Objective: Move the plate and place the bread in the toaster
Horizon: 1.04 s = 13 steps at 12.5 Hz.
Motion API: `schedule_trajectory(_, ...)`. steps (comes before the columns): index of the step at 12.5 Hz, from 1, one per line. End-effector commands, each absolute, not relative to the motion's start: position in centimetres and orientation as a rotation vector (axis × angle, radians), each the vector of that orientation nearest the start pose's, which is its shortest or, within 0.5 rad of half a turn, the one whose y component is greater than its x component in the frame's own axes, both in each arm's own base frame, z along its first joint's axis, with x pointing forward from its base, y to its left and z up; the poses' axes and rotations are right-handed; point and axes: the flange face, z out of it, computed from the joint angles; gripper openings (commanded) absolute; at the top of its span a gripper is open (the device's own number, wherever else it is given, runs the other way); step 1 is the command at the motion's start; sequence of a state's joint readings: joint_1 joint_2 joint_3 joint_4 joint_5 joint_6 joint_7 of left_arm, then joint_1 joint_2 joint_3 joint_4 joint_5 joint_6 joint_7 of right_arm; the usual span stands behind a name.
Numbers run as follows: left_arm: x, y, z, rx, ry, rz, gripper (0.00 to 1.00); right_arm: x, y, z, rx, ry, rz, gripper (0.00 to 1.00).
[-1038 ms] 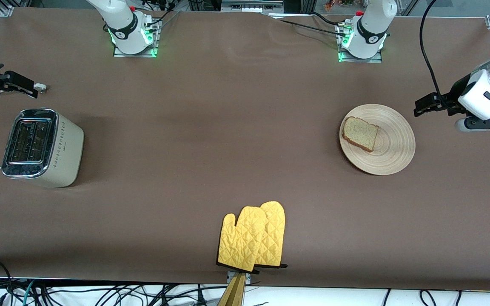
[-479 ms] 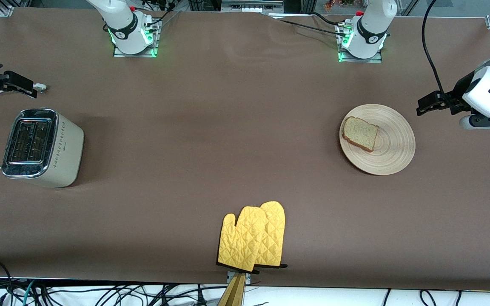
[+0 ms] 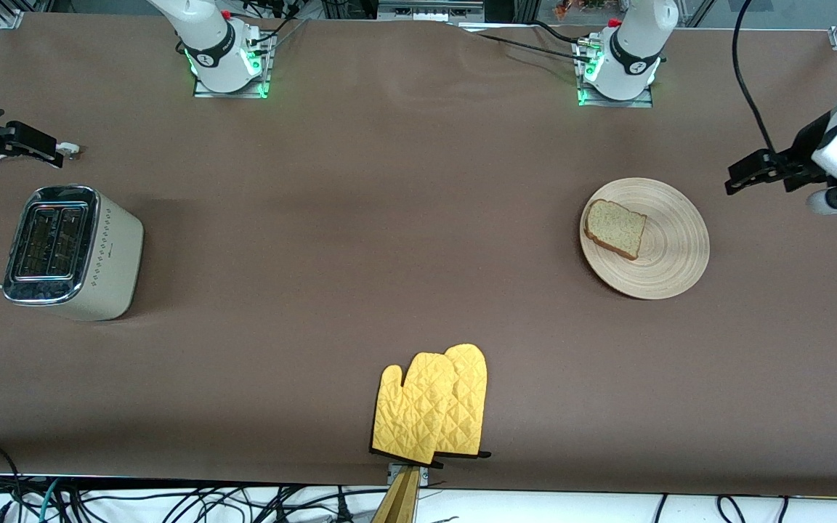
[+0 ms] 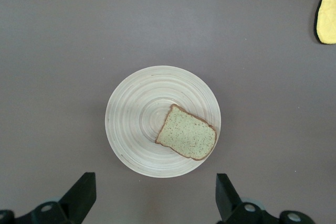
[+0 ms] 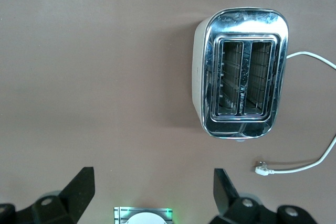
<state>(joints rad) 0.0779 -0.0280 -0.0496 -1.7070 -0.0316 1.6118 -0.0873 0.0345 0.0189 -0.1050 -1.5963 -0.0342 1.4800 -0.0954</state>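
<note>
Wooden plate (image 3: 645,238) untouched, both tools spread.
Bread (image 3: 615,229) lies loose; a tilted lift by left tool (image 3: 742,176) could slide it off.

Grooved wooden plate (image 3: 669,254), glossy chrome-topped toaster (image 3: 70,250), quilted cloth mitts (image 3: 429,414)

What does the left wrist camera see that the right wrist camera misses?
Only the left wrist view shows the wooden plate with the bread lying on it, plus a corner of a yellow oven mitt. Only the right wrist view shows the toaster, both slots empty, and its white cord lying unplugged. Both share the brown table and open fingers, the left gripper and the right gripper, holding nothing.
</note>
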Motion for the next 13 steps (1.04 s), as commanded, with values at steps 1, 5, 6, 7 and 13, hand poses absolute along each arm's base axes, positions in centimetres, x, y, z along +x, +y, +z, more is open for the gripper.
schedule_trajectory(1,54.1,1.9,58.7,-3.165,-0.149,0.095,1.0,54.4,-4.4,59.9,-3.155,-0.056,0.225,1.0)
schedule_trajectory(5,54.2,2.9,59.3,-3.157,-0.101,0.077,1.0,54.5,-4.5,59.8,-3.153,-0.054,0.229,1.0)
schedule_trajectory(6,54.3,2.9,59.4,-3.157,-0.099,0.067,1.0,54.5,-4.5,59.8,-3.153,-0.054,0.229,1.0)
schedule_trajectory(7,54.4,2.9,60.0,-3.157,-0.098,0.048,1.0,54.5,-4.5,59.8,-3.153,-0.054,0.229,1.0)
schedule_trajectory(13,55.1,4.2,61.3,-3.161,-0.137,0.004,1.0,54.5,-4.5,59.8,-3.153,-0.054,0.229,1.0)
